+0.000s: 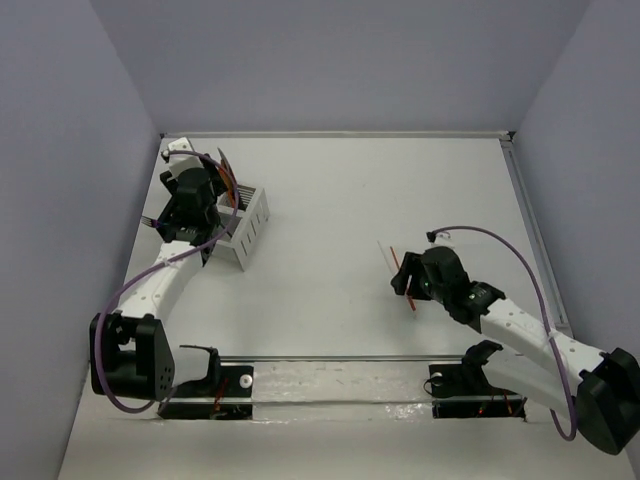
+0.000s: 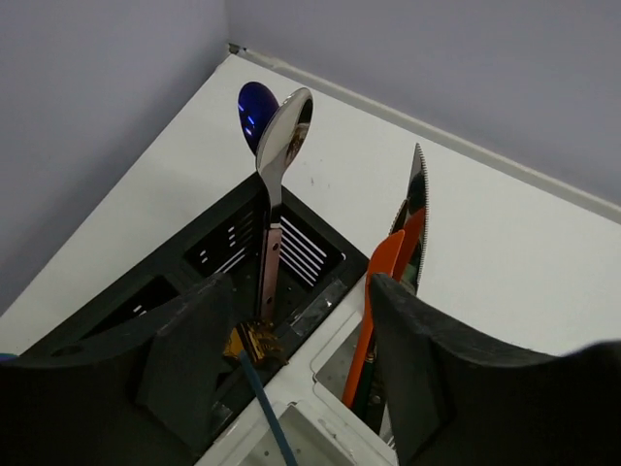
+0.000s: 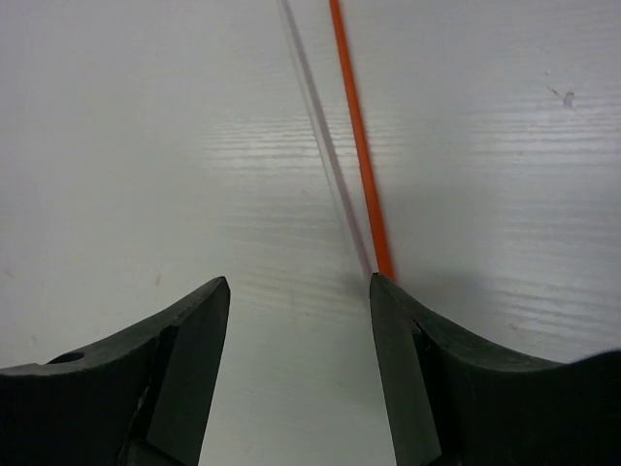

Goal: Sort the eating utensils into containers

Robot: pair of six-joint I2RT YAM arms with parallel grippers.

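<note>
The black caddy (image 2: 209, 248) and the white caddy (image 2: 325, 413) stand joined at the table's far left; the white one also shows in the top view (image 1: 252, 222). In the black one stand a blue spoon (image 2: 254, 107) and a silver spoon (image 2: 287, 136), with gold fork tines (image 2: 250, 342) low down. A serrated silver knife (image 2: 417, 204) and an orange utensil (image 2: 381, 291) stand in the white one. My left gripper (image 2: 301, 335) hangs open and empty over both caddies. My right gripper (image 3: 299, 291) is open just above the table. An orange stick (image 3: 357, 136) and a white stick (image 3: 315, 107) lie there, the orange one ending at the right fingertip.
A thin blue handle (image 2: 267, 408) crosses the caddy's near rim. In the top view the orange stick (image 1: 411, 296) and the white stick (image 1: 384, 252) lie right of centre by my right gripper (image 1: 405, 275). Grey walls enclose the table; a raised rail (image 1: 530, 230) runs along its right edge.
</note>
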